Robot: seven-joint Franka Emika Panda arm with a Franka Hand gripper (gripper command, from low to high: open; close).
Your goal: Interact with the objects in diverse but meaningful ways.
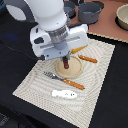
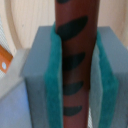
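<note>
The thin red-brown sausage looks like smooth, faintly glossy plastic with dark painted marks. The claw has matt grey fingers lined with fuzzy teal pads. The placemat looks like ribbed woven cloth.

A plate sits on the placemat, with the sausage held roughly flat over it. A fork lies touching the plate's near rim. Nearer the camera than the fork lies a small piece. A saucepan stands behind the plate, off the placemat.
</note>
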